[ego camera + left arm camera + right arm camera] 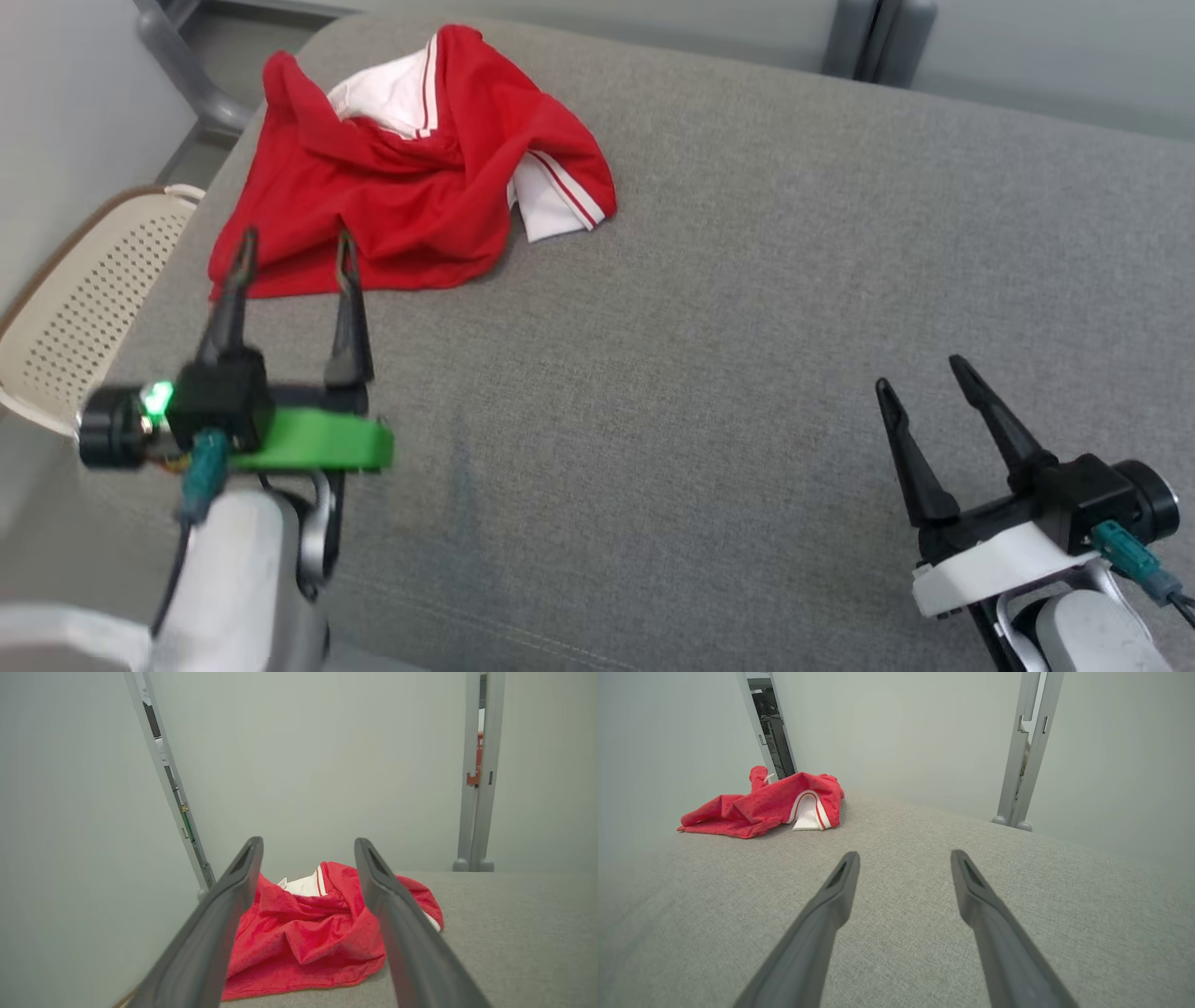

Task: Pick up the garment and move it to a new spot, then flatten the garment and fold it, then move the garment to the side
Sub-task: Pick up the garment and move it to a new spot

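Black and long, the two fingers of the left gripper (297, 239) stand spread as wide as they go with nothing between them. Their tips are well above the garment (420, 177); they do not touch the cloth. The garment is a crumpled red heap with white panels and striped trim, lying at the far left corner of the grey cushion (747, 280), close to its left edge. The right gripper (920, 373) hangs over bare upholstery at the near right, well apart from the heap, its fingers just as wide and just as empty. To my eye the pick-up has not yet begun, and the trouble lies in how those left fingers meet the cloth. If they come in flat they may push the heap instead of pinching it, and with the edge so near it could slide off toward the cream perforated basket (84, 289) beside the cushion on the left. If they go too deep, they may catch the grey cover along with the hem. If they close on a single thin layer, the fabric looks slick and light enough to slip free halfway through the move. A one-handed lift of so bunched a pile would likely set it down twisted, making the flattening harder.
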`<state>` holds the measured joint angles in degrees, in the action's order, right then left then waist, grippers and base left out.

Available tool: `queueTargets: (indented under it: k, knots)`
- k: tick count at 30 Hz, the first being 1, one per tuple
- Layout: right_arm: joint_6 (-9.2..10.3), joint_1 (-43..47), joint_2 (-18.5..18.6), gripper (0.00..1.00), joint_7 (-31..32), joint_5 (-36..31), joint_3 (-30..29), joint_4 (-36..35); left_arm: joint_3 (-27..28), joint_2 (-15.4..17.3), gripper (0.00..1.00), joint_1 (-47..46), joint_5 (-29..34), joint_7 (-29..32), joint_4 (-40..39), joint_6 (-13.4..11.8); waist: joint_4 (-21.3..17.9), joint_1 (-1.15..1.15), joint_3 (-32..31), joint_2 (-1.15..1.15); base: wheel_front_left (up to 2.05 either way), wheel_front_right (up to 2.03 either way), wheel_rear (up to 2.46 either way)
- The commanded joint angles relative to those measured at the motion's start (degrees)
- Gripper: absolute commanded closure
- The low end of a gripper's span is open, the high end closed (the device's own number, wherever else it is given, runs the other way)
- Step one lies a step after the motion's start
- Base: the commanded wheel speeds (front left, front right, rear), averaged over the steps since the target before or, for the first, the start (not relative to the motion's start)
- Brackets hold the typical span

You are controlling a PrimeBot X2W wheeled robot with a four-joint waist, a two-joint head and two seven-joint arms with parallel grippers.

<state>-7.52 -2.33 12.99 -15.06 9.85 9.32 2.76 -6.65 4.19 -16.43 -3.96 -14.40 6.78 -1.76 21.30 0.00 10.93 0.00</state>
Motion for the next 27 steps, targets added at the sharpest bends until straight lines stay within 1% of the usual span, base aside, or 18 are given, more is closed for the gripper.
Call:
queueTargets:
  k: [1, 4, 6, 9, 14, 18, 20, 27]
  knots:
    - [0.07, -1.4, 1.2, 0.00, -0.1, -0.4, -0.1, -0.5, 0.4, 1.0, 0.00, -5.4, 0.3, 1.4, 1.9, 0.4, -0.7, 0.00, 7.4, 0.00, 0.00, 0.00, 0.00]
    - [0.07, -3.3, 3.4, 0.00, -0.1, -0.7, -0.1, -1.2, 1.0, 2.2, 0.00, -15.2, -0.2, 5.4, 6.0, 1.4, -1.5, 0.00, 11.2, 0.00, 0.00, 0.00, 0.00]
    - [0.07, -4.5, 5.1, 0.00, -0.1, -0.9, 0.2, -1.8, 1.2, 3.0, 0.00, -21.6, -0.6, 9.5, 9.4, 2.2, -2.2, 0.00, 13.7, 0.00, 0.00, 0.00, 0.00]
    - [0.07, -6.8, 7.9, 0.00, -0.1, -1.0, 0.5, -3.1, 1.4, 3.8, 0.00, -31.1, -2.1, 16.0, 14.6, 4.3, -3.5, 0.00, 17.7, 0.00, 0.00, 0.00, 0.00]
    - [0.07, -9.9, 11.5, 0.00, -0.1, -0.9, -0.6, -5.6, 1.7, 4.9, 0.00, -43.2, -5.1, 24.1, 24.8, 6.7, -5.7, 0.00, 23.1, 0.00, 0.00, 0.00, 0.00]
    - [0.07, -11.8, 12.8, 0.00, -0.1, -1.0, -0.9, -7.3, 2.4, 5.3, 0.00, -49.0, -8.5, 29.4, 33.2, 8.0, -7.9, 0.00, 25.7, 0.00, 0.00, 0.00, 0.00]
    - [0.07, -12.7, 13.2, 0.00, -0.2, -1.5, -0.7, -8.1, 2.5, 6.2, 0.00, -50.9, -9.3, 31.5, 36.8, 8.3, -9.0, 0.00, 26.7, 0.00, 0.00, 0.00, 0.00]
    - [0.07, -13.0, 12.7, 0.00, -0.1, -2.3, -1.8, -9.4, 1.5, 8.6, 0.00, -53.2, -12.1, 36.7, 47.9, 9.1, -11.5, 0.00, 29.0, 0.00, 0.00, 0.00, 0.00]
